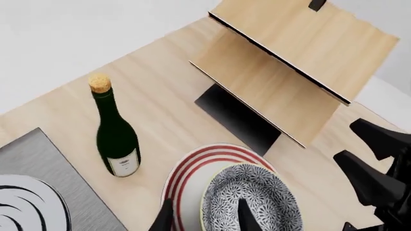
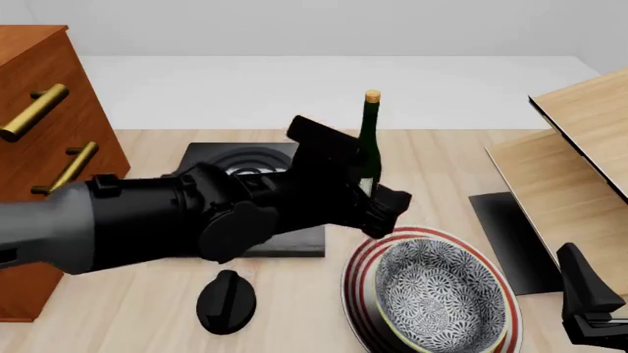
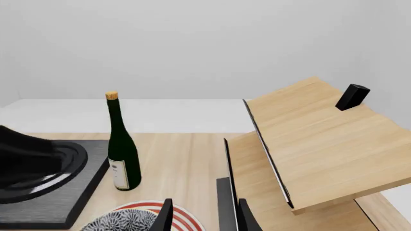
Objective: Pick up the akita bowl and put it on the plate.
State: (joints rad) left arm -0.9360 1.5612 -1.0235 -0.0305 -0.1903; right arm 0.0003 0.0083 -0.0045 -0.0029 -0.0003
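The akita bowl (image 2: 440, 294), black-and-white patterned with a pale rim, sits inside the red-ringed white plate (image 2: 359, 273) at the front right of the table. My left gripper (image 2: 384, 213) hovers just above the plate's far left edge. In the left wrist view its open fingers (image 1: 247, 217) straddle the rim of the bowl (image 1: 257, 195), one over the bowl and one over the plate (image 1: 192, 166), gripping nothing. My right gripper (image 2: 592, 309) is low at the front right, open and empty. Its wrist view catches the bowl (image 3: 125, 223) and the plate (image 3: 183, 219) at the picture's edge.
A green corked wine bottle (image 2: 369, 143) stands just behind the plate. A black stove (image 2: 245, 165) lies under my left arm. A tilted wooden shelf (image 2: 579, 147) rises on the right, a wooden drawer cabinet (image 2: 40, 125) on the left. A black knob-shaped object (image 2: 226, 300) lies front left.
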